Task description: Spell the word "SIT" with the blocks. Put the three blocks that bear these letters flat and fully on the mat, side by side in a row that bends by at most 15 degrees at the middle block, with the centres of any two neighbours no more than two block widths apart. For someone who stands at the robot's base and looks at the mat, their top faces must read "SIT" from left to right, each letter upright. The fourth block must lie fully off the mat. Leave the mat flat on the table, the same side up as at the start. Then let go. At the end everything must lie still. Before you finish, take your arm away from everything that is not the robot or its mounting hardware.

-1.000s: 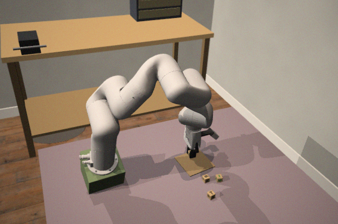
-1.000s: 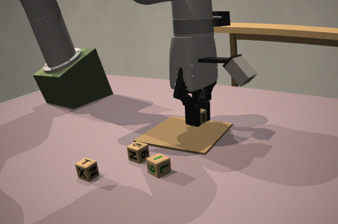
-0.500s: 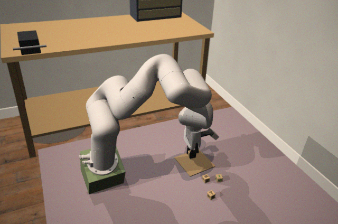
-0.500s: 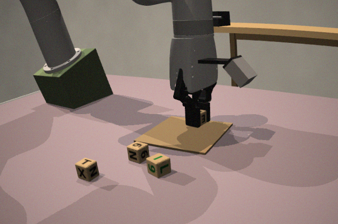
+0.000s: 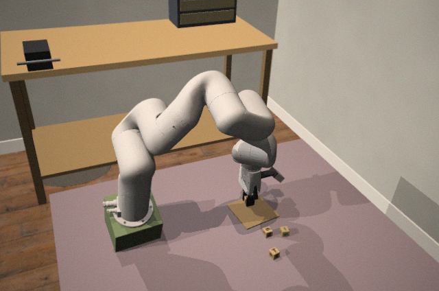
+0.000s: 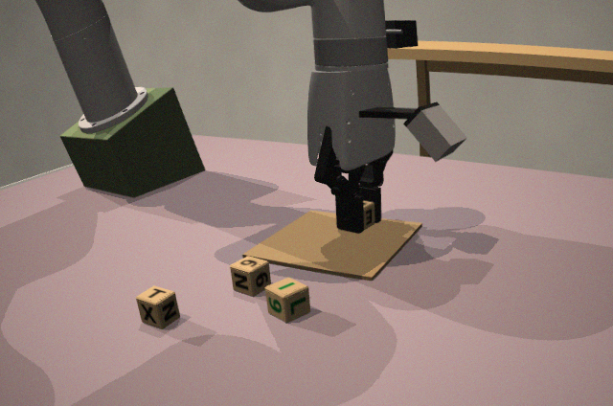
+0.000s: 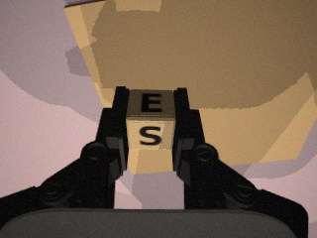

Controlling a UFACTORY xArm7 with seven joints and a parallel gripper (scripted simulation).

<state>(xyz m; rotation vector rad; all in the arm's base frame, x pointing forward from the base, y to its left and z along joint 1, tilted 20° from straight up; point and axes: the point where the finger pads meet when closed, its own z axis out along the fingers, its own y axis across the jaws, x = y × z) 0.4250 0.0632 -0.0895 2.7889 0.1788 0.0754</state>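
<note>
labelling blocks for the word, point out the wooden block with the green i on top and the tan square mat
wooden block with the green I on top [image 5: 284,231] [image 6: 287,294]: top and exterior views, on its body
tan square mat [image 5: 253,215] [image 6: 297,243] [image 7: 253,134]: all three views, bare surface

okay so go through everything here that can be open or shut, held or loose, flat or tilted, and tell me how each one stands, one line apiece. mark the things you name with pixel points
Pincer [image 5: 250,200] [image 6: 359,215] [image 7: 151,105]: shut on the S block
S block [image 6: 369,214] [image 7: 151,135]: held, S up
T block [image 5: 274,252] [image 6: 157,307]: loose, off the mat
Green-lettered block [image 5: 285,230] [image 6: 287,300]: loose, off the mat
Mat [image 5: 253,215] [image 6: 302,243] [image 7: 258,134]: lying flat
</note>
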